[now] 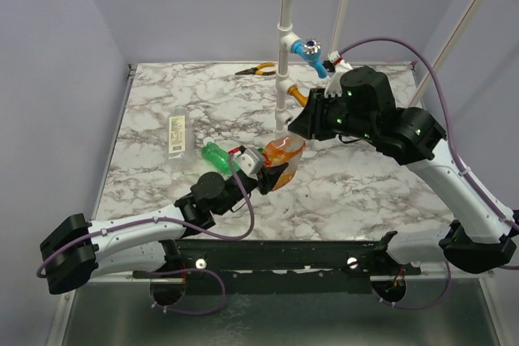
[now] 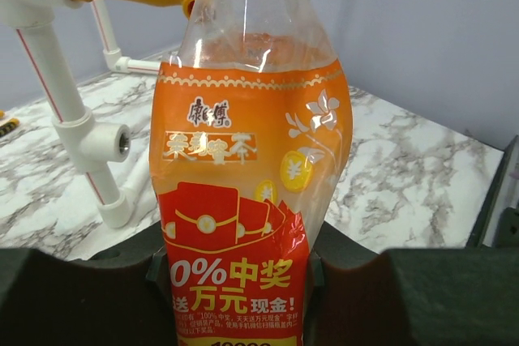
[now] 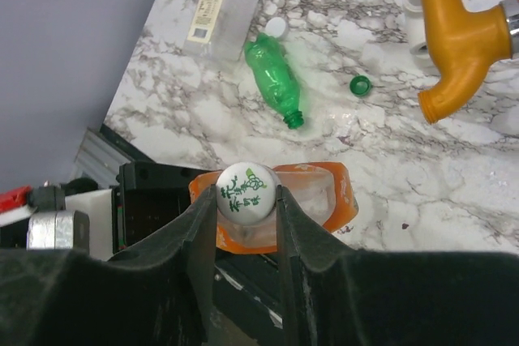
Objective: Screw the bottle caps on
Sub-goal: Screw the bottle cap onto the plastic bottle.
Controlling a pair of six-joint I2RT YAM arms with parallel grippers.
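My left gripper [image 2: 237, 281] is shut on the lower body of the wide orange bottle [image 2: 243, 160] and holds it up off the table [image 1: 162, 192]. From above, my right gripper [image 3: 246, 200] is shut on a white cap with green print [image 3: 246, 190], which sits on that bottle's neck. In the top view the right gripper [image 1: 302, 123] is over the orange bottle [image 1: 284, 155], with the left gripper [image 1: 258, 169] below it. On the marble lie a slim green bottle [image 3: 276, 79], uncapped, a dark green cap [image 3: 359, 84], a clear labelled bottle [image 3: 219, 2] and a small white cap [image 3: 276, 27].
A white pipe frame [image 1: 284, 46] stands just behind the bottle, with an orange tap [image 3: 454, 38] and a blue tap [image 1: 310, 53] close to my right gripper. Pliers [image 1: 258, 70] lie at the far edge. Grey walls enclose the table.
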